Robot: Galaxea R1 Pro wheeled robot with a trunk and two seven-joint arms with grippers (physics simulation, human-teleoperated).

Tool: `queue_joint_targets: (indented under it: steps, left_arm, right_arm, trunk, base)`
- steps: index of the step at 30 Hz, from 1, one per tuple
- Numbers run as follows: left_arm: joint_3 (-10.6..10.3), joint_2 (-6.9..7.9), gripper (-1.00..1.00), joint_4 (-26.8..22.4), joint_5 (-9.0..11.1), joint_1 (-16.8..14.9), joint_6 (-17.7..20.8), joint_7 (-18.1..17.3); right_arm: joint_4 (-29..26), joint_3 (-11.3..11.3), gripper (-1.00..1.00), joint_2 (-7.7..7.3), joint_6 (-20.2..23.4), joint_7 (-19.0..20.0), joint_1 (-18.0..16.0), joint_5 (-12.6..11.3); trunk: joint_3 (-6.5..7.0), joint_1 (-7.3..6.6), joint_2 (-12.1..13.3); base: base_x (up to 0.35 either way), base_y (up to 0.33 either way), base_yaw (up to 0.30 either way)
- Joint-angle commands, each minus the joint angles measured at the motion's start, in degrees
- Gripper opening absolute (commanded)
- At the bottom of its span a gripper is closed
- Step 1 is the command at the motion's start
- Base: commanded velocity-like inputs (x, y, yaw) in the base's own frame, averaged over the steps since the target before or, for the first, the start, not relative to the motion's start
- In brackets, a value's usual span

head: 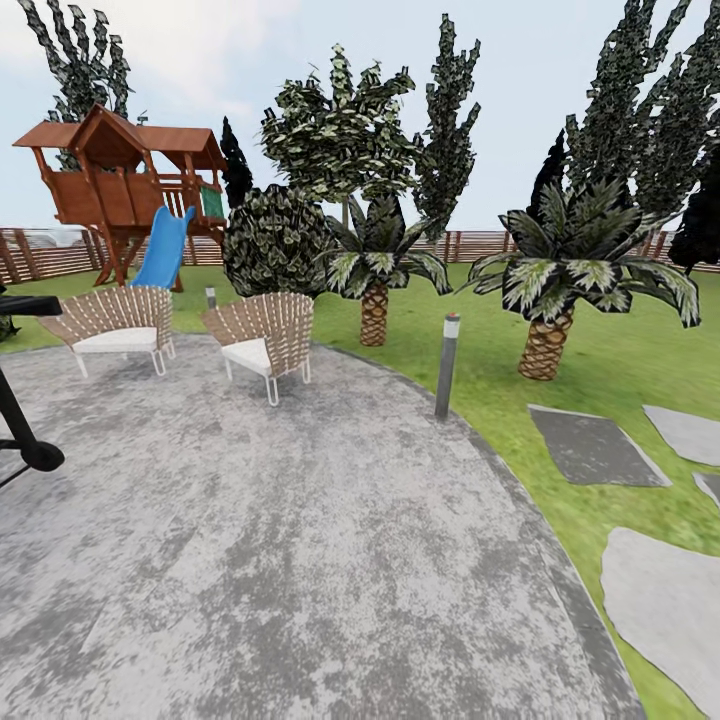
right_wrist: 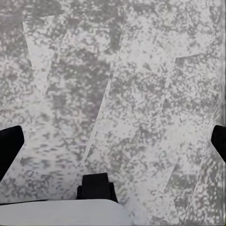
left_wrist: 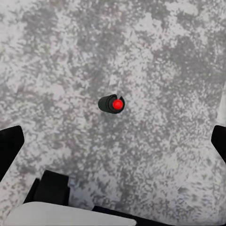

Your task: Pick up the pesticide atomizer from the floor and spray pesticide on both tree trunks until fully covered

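Ahead, grey paving (head: 300,560) curves against lawn (head: 620,350), past two chairs (head: 262,340).

we see black stand (head: 25,440) cut off by head view's left edge, so cannot name it. tall dark trees (head: 655,110) cropped at top and right edge. stepping stones (head: 665,610) run off right edge. fence (head: 480,245) partly hidden behind palms (head: 375,265) and bush (head: 275,240). left gripper (left_wrist: 113,141) fingers (left_wrist: 9,146) clipped at both picture edges; same for right gripper (right_wrist: 113,141). small dark object with red spot (left_wrist: 113,104) on paving too small to identify.
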Motion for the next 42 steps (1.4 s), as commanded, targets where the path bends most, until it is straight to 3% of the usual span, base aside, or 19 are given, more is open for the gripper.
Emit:
queue_joint_targets:
  steps: [1, 5, 6, 8, 12, 14, 21, 30, 37, 42]
  left_arm:
    - [0.0, 0.01, 1.00, 0.0, 0.4, -0.1, 0.1, -0.2]
    - [0.0, -0.03, 1.00, 0.0, 0.3, -0.2, 0.1, -0.1]
    - [0.0, -0.05, 1.00, -0.1, 0.3, -0.2, 0.2, 0.0]
    - [0.0, -0.08, 1.00, -0.2, 0.2, -0.3, 0.3, 0.2]
    - [-0.2, -0.15, 1.00, -0.5, -0.1, -2.0, 0.9, 1.4]
    - [-0.3, -0.16, 1.00, -0.5, -0.2, -2.8, 1.4, 1.8]
    - [-0.4, -0.30, 1.00, -0.6, -0.3, -4.4, 2.3, 2.3]
    - [-0.5, -0.46, 1.00, -0.6, -0.2, -4.5, -2.6, 2.6]
    - [-0.5, -0.45, 1.00, -0.3, -0.2, -4.5, -4.0, 2.7]
    - [-0.5, -0.44, 1.00, -0.2, -0.2, -4.5, -4.2, 2.7]
  right_arm:
    - [0.1, -1.0, 1.00, -0.93, -0.2, 0.0, 0.0, 0.3]
    - [-0.1, -4.3, 1.00, -2.96, -0.2, 0.1, 0.0, 0.3]
    - [-0.3, -6.1, 1.00, -4.07, -0.2, 0.2, -0.1, 0.4]
    - [-0.6, -7.8, 1.00, -5.45, -0.2, 0.2, -0.5, 0.3]
    - [-0.6, -10.0, 1.00, -8.37, -0.1, 0.2, -4.5, 0.3]
    - [-0.5, -10.4, 1.00, -8.93, 0.0, 0.2, -6.3, 0.3]
    - [-0.1, -11.2, 1.00, -9.83, -0.1, 1.4, -9.7, 0.3]
    - [1.6, -11.9, 1.00, -9.92, -0.1, 5.9, -10.1, 0.3]
    - [2.4, -11.9, 1.00, -9.67, -0.2, 6.3, -10.1, 0.3]
    - [6.0, -11.9, 1.00, -9.63, -0.2, 6.4, -10.0, 0.6]
  trunk:
    - [-0.24, 0.22, -0.4]
    - [-0.96, 1.10, -2.0]
    - [-1.14, 1.32, -2.4]
    - [-1.50, 1.76, -3.2]
    - [-2.22, 2.64, -4.9]
    - [-2.57, 3.07, -5.7]
    - [-3.83, 4.61, -8.5]
    - [-5.45, 6.59, -12.1]
    - [-6.70, 8.13, -14.9]
    - [-7.60, 9.22, -16.9]
  base:
    - [0.000, 0.000, 0.000]
    - [0.000, 0.000, 0.000]
    - [0.000, 0.000, 0.000]
    - [0.000, 0.000, 0.000]
    - [0.000, 0.000, 0.000]
    - [0.000, 0.000, 0.000]
    - [0.000, 0.000, 0.000]
    - [0.000, 0.000, 0.000]
    - [0.000, 0.000, 0.000]
    - [0.000, 0.000, 0.000]
